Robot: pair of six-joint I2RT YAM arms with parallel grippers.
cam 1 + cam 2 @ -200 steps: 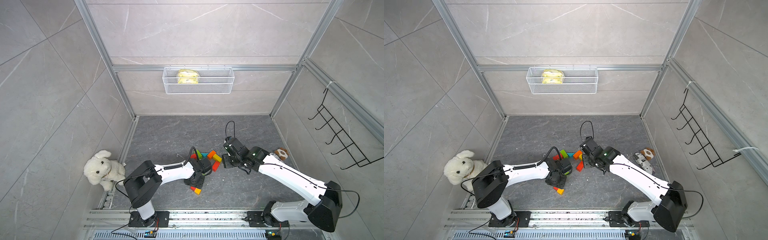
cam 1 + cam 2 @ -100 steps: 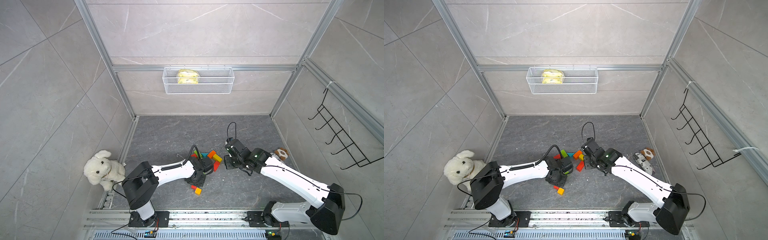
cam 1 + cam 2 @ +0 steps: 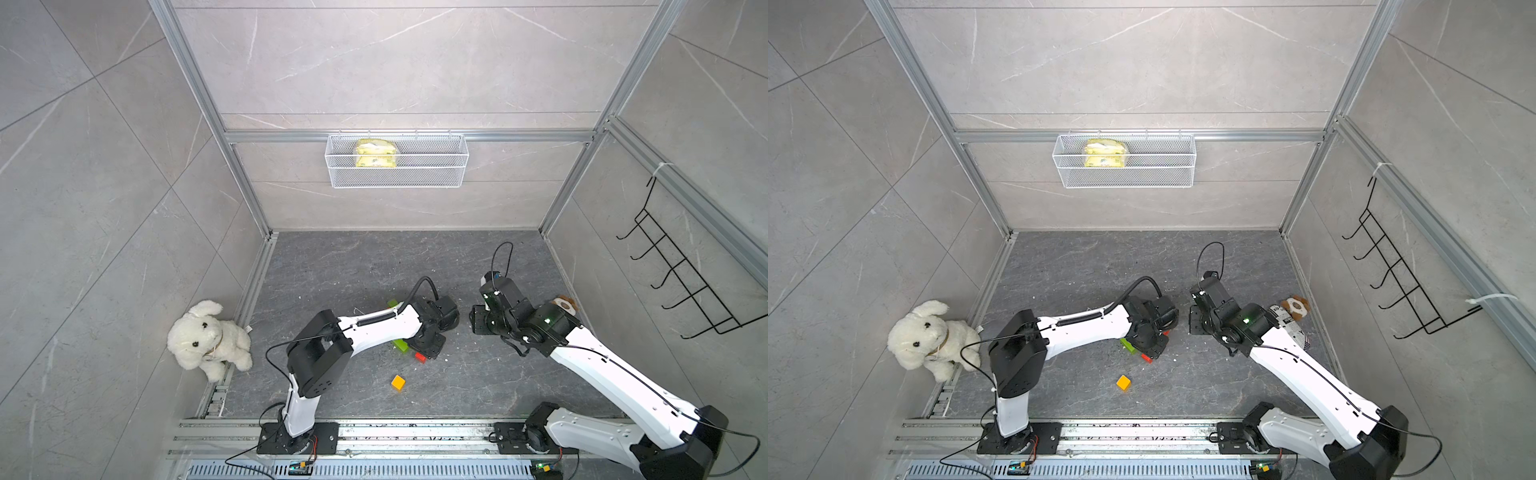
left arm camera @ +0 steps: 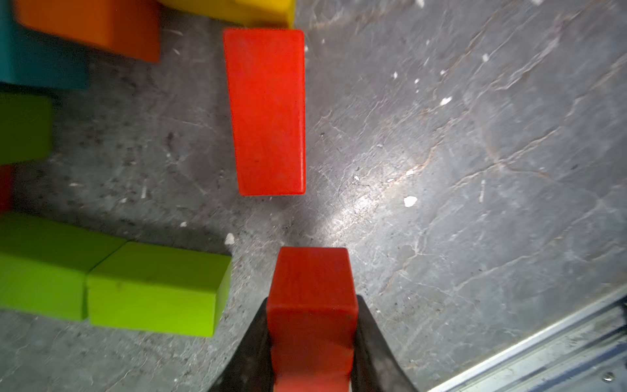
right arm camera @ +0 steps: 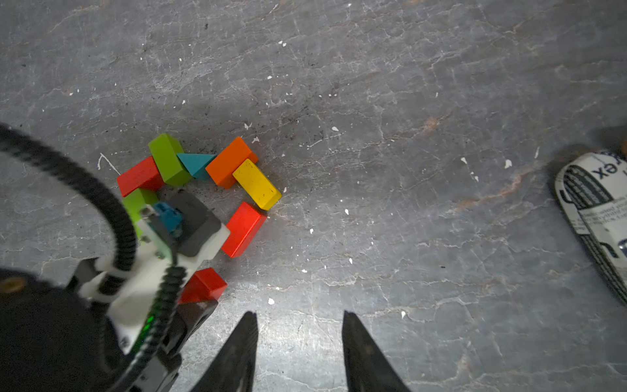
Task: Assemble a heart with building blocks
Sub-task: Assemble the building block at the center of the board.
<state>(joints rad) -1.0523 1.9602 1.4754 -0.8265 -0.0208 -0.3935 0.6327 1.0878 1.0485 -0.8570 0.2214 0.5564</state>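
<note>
The left gripper (image 4: 312,300) is shut on a red block (image 4: 312,281), low over the floor, in line with a lying red oblong (image 4: 268,112). The right wrist view shows the partial heart outline: green block (image 5: 168,159), teal triangle (image 5: 195,163), orange block (image 5: 230,161), yellow block (image 5: 257,184) and red oblong (image 5: 244,229), with the held red block (image 5: 203,285) below them. The left arm hides part of the outline's other side. A yellow-orange cube (image 3: 398,382) lies apart, nearer the front. The right gripper (image 5: 298,314) stands open over bare floor beside the blocks.
A white plush dog (image 3: 208,334) sits at the left wall. A printed roll with a small brown toy (image 3: 563,305) lies by the right wall. A wire basket (image 3: 397,160) hangs on the back wall, a hook rack (image 3: 681,282) on the right wall. The mounting rail (image 3: 374,432) runs along the front.
The left gripper has shut on the red block that lay by the cube and carried it right, toward the outline. The right gripper has narrowed and drawn back slightly to the right.
</note>
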